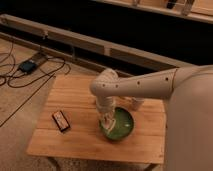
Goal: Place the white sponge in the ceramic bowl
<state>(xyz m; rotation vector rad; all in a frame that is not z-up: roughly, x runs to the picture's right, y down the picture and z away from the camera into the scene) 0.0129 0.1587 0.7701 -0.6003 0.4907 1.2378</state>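
The green ceramic bowl (121,125) sits on the wooden table (75,95), right of its middle. My gripper (107,120) points down over the bowl's left rim, reaching just inside it. A small cream-white block, the white sponge (108,121), shows at the gripper's tip and appears to be between the opening fingers, low over the bowl's inside. The arm's white wrist hides the top of the gripper.
A black rectangular device (61,120) with a reddish-white face lies on the table's left side. A pale cup-like vessel (136,104) stands behind the bowl, partly hidden by the arm. Cables and a black box (27,65) lie on the floor at left.
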